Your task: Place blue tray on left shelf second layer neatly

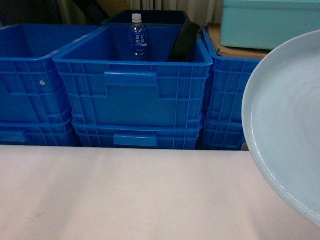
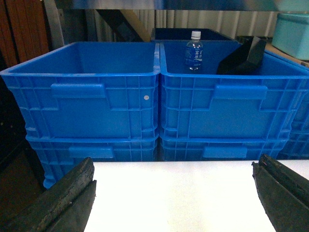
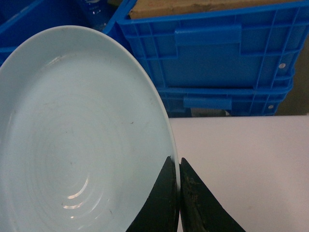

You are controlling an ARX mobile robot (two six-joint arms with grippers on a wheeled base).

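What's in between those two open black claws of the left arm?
Nothing is held. In the left wrist view, the left gripper is open; only bare white tabletop shows between its fingers, with blue crates beyond.

Table (image 1: pixel 125 195) fills the near ground. Beyond its far edge, 3 stacks of crates (image 1: pixel 135 95) stand side by side: left, middle, right, touching or nearly so, each stack at least 2 high. Bottle (image 1: pixel 137 42) stands upright in the middle top crate, toward its far wall; a tilted slab (image 1: pixel 182 42) leans in that crate's far right corner. Another bin (image 1: pixel 150 17) sits behind the middle stack. Tub (image 1: pixel 270 22) sits far right, on a board over the right stack. Tray (image 1: pixel 287 125) is near right, held above the table's right side, tilted on edge, rim pinched in the right gripper (image 3: pixel 178 174). Left gripper (image 2: pixel 174 193) hangs near, over the table's left part, facing the left and middle stacks.
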